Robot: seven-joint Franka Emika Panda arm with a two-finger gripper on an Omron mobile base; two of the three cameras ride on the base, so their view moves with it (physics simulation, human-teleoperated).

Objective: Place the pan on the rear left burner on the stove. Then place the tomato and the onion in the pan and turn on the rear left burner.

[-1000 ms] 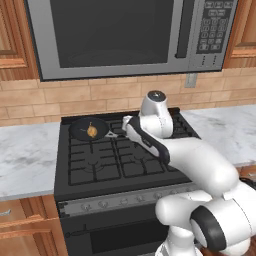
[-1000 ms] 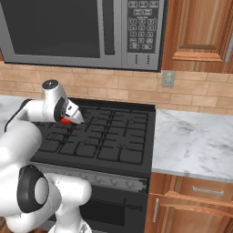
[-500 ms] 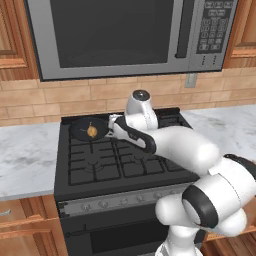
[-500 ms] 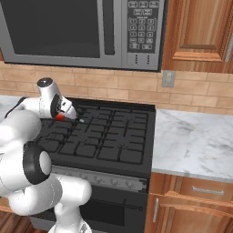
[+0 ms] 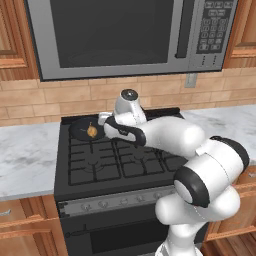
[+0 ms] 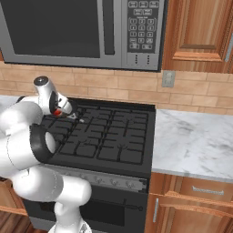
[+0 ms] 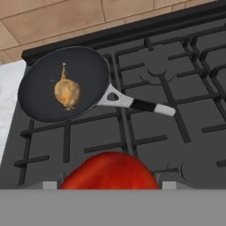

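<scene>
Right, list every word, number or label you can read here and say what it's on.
No text is readable.
Microwave keypad: rows of buttons with small markings, too blurred to read; likewise in the right base view.
Stove knobs: no readable markings.
Pan, onion, tomato: no labels.

pan (image 7: 64, 84): on stove (image 5: 125, 165), far left grate, handle pointing right
onion (image 7: 67, 92): in pan
tomato (image 7: 110, 172): between gripper (image 7: 110, 185) tips, above stove, just right of pan
microwave (image 5: 125, 37): above stove
</scene>
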